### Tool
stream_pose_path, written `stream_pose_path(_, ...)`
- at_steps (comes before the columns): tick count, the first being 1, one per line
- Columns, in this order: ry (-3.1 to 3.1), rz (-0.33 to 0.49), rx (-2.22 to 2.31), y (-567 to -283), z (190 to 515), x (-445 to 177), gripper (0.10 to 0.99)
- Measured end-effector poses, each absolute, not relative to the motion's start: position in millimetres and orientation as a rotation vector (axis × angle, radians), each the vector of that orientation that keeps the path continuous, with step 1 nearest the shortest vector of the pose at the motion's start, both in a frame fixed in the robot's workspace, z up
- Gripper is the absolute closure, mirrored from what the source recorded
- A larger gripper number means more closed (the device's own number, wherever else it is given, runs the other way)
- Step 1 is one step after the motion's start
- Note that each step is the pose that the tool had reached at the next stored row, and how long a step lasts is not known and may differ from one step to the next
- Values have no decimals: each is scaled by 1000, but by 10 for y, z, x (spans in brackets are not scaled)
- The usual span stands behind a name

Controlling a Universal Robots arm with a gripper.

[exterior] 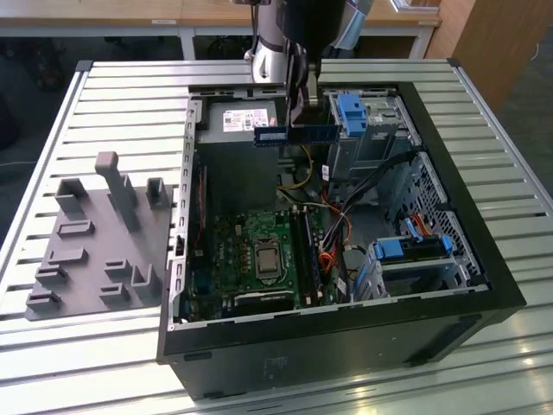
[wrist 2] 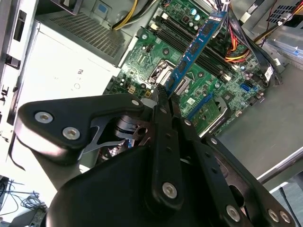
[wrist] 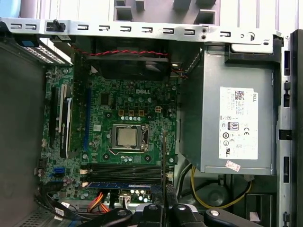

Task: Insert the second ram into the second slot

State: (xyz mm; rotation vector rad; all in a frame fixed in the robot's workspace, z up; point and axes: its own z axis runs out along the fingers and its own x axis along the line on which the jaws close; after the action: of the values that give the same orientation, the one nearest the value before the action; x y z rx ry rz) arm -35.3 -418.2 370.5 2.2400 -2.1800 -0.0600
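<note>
Second ram (exterior: 296,132) — the thin blue stick with the white label — hangs level in the air, pinched near mid-length by my claw (exterior: 302,117), which is closed tight on its flat faces. In the exterior view it sits at about twelve o'clock of the open computer case (exterior: 346,363), above the grey power supply (exterior: 233,164) and well clear of the green board (exterior: 225,251). The black memory slots (exterior: 308,251) lie toward six o'clock from the stick, along the board's three o'clock edge, well apart from it. In the first wrist view a blue strip (wrist: 118,186) lies just beside the bare black slots. I take it for the first stick, already seated, though I cannot be sure.

I judge the step in hand to be the carry: stick gripped, not yet over its slot, nothing inserted. Seating it calls for turning the stick to run along the slot — it looks crosswise to them now. Its contact edge then has to meet the empty slot squarely and take an even, straight press. Orange cables (exterior: 327,259) crowd the slots' three o'clock side and could snag.
</note>
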Motion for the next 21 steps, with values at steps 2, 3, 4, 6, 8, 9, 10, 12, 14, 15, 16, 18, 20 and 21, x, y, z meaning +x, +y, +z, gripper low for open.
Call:
stream_pose_path(2, -2180, -60, 2240, -4188, 3704, -354, 949)
stream_pose_path(3, -2180, -60, 2240, -4190, 3705, -353, 949)
stream_pose_path(4, -2180, -60, 2240, -4193, 3705, -353, 949)
stream_pose_path(6, -2180, -60, 2240, -4196, 3705, -354, 949)
stream_pose_path(8, -2180, -60, 2240, -4199, 3704, -354, 949)
stream_pose_path(9, -2180, -60, 2240, -4200, 3705, -353, 949)
stream_pose_path(10, -2180, -60, 2240, -4201, 3704, -353, 949)
stream_pose_path(12, -2180, -60, 2240, -4204, 3705, -353, 949)
stream_pose_path(14, -2180, -60, 2240, -4211, 3705, -353, 949)
stream_pose_path(15, -2180, -60, 2240, -4212, 3704, -354, 949)
stream_pose_path(16, -2180, -60, 2240, -4214, 3705, -353, 949)
stream_pose_path(18, -2180, -60, 2240, -4219, 3705, -354, 949)
stream_pose_path(20, -2180, -60, 2240, -4225, 3705, -353, 949)
stream_pose_path(21, -2180, -60, 2240, -4227, 3705, -353, 949)
